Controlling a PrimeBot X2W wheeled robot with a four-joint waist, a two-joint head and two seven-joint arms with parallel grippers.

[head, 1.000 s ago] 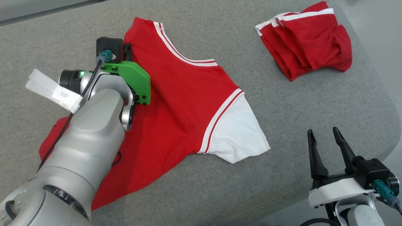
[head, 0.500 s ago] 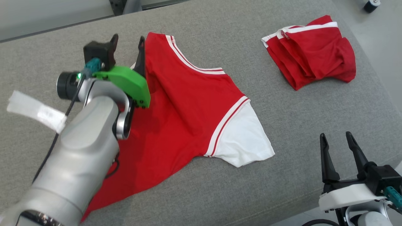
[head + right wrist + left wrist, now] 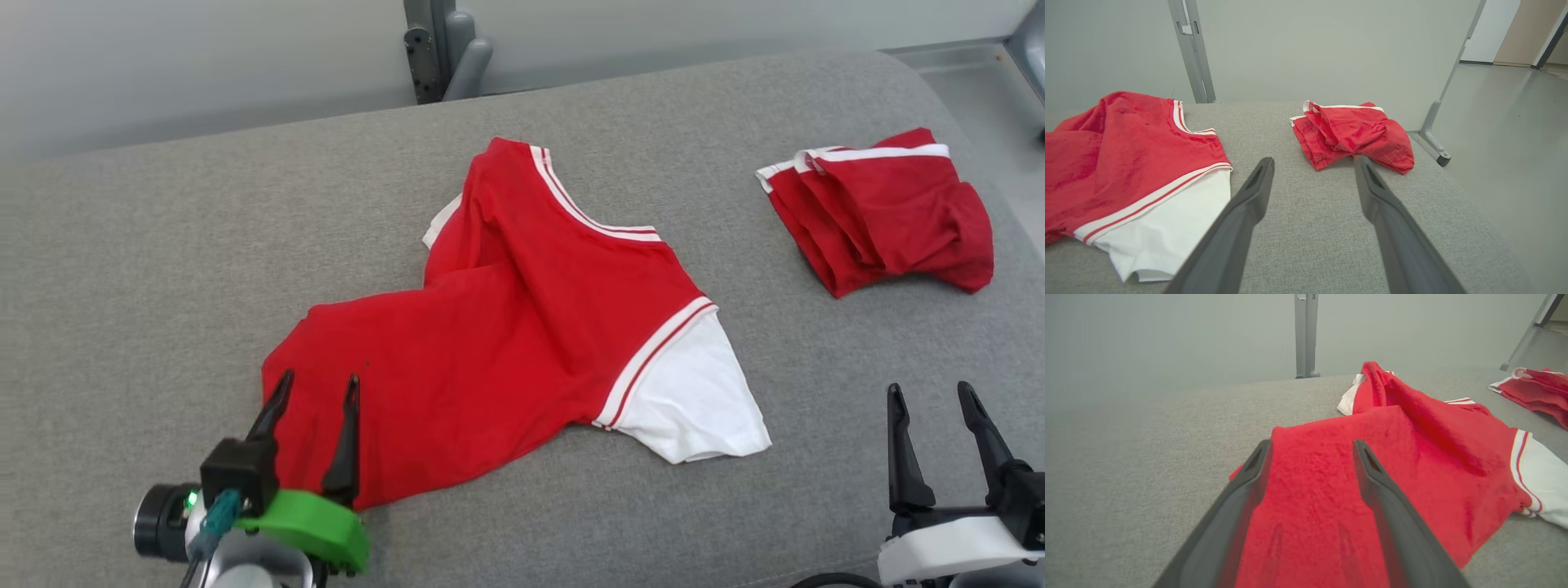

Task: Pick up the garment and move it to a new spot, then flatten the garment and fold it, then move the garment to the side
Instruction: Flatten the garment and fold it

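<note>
The head camera looks steeply down on the grey cushion (image 3: 163, 245), while both wrist cameras skim low and close across it toward the wall (image 3: 1331, 49), all three sharing the red T-shirt (image 3: 506, 343).

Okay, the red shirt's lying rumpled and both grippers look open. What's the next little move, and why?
Probably draw the left gripper back, clear of the shirt at its near corner, before pulling it flat: it lies folded over itself, and the open fingers sit over that corner.

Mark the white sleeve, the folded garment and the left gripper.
white sleeve (image 3: 694, 400), head view, middle of the panel.
folded garment (image 3: 890, 222), head view, top layer.
left gripper (image 3: 319, 377), head view, between its fingertips.
</note>
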